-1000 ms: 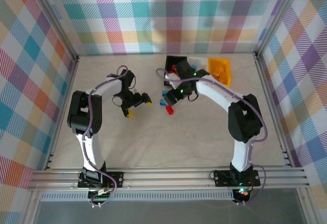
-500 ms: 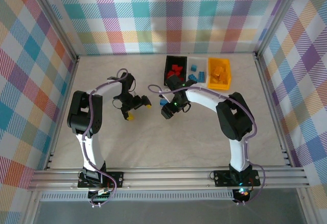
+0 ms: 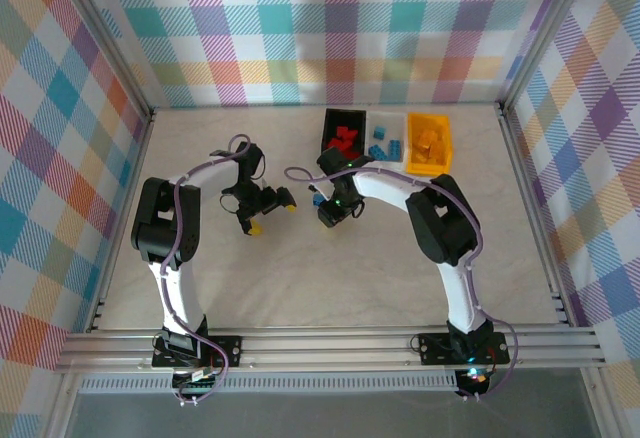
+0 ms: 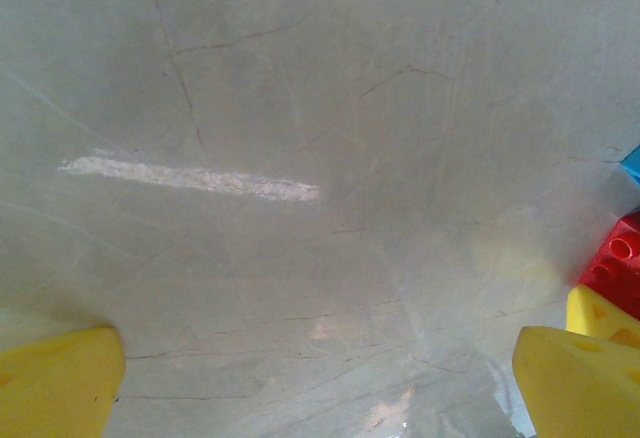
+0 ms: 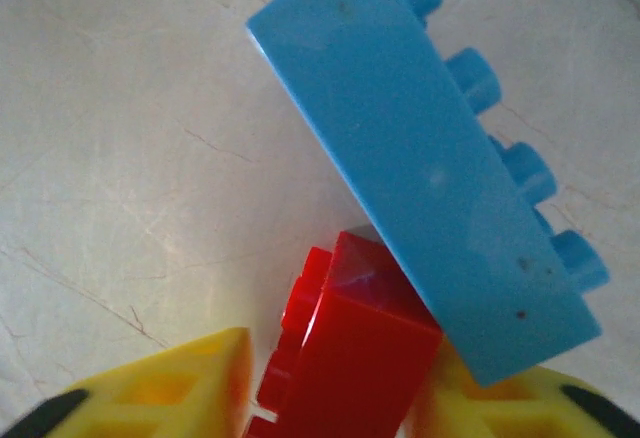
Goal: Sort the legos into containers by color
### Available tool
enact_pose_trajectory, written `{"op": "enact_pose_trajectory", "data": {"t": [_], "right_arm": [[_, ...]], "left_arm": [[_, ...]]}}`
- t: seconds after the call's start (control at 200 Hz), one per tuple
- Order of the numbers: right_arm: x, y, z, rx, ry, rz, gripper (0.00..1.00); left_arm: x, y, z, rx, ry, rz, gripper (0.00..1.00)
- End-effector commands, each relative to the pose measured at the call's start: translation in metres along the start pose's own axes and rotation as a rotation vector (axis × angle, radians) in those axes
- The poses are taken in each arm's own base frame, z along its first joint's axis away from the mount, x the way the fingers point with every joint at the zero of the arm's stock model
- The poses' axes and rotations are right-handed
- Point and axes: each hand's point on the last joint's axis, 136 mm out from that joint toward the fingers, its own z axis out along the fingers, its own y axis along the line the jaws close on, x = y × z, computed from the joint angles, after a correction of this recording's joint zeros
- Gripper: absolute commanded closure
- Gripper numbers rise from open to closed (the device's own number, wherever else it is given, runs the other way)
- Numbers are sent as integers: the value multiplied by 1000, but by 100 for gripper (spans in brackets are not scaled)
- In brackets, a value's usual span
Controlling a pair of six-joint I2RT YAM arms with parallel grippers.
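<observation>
In the right wrist view a red lego (image 5: 360, 358) sits between the yellow fingers of my right gripper (image 5: 330, 378), which is closing on it. A long blue lego (image 5: 420, 158) leans on the red one's far side. From above, the right gripper (image 3: 330, 212) is low over the table centre with a blue lego (image 3: 318, 198) beside it. My left gripper (image 3: 272, 214) is open a little to the left, its fingers (image 4: 60, 378) wide apart over bare table. A red lego (image 4: 615, 263) shows at that view's right edge. The containers stand at the back: black (image 3: 328, 130), white (image 3: 372, 120), yellow-orange (image 3: 445, 143).
Red bricks lie in the black bin, blue ones in the white bin, yellow ones in the yellow-orange bin. Plaid walls and an aluminium frame (image 3: 330, 343) close in the table. The tabletop (image 3: 300, 278) is bare in front of both grippers.
The right arm has come down to the bricks at the table centre. Its jaws are closing on the red lego. The left arm has stayed put.
</observation>
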Motion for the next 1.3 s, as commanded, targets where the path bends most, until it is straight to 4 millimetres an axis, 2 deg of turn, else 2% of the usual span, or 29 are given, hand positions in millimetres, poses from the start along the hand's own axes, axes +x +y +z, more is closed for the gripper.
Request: {"op": "enact_pose_trajectory", "data": {"t": [0.0, 0.15, 0.36, 0.545, 0.61, 0.715, 0.86, 1.005, 1.145, 1.225, 1.295], "right_arm": [[-4, -4, -1, 0, 1, 8, 65], [3, -6, -6, 6, 9, 10, 71], [16, -4, -31, -16, -38, 47, 78], [7, -11, -61, -64, -129, 129, 82], [-4, -21, -78, -66, -183, 160, 82], [-33, -52, -103, -54, -286, 220, 81], [-81, -94, -114, -45, -366, 269, 81], [-118, -134, -102, -5, -407, 286, 81], [-139, -169, -82, 41, -420, 315, 80], [-147, -182, -75, 62, -436, 321, 77], [-155, -186, -75, 73, -463, 306, 76]], "left_arm": [[7, 5, -5, -9, 16, -11, 0], [6, 5, -4, -9, 13, -13, 0], [3, 2, -4, -4, 8, -14, 0], [1, 1, -4, -5, 5, -10, 0], [1, 0, -4, -6, 4, -6, 0], [2, 0, -5, -14, 5, 7, 0], [5, 0, -6, -30, 10, 31, 0], [7, -1, -13, -45, -3, 63, 0], [9, -2, -18, -50, -8, 81, 0], [10, -2, -19, -49, -8, 85, 0], [9, -3, -20, -47, -10, 91, 0]]}}
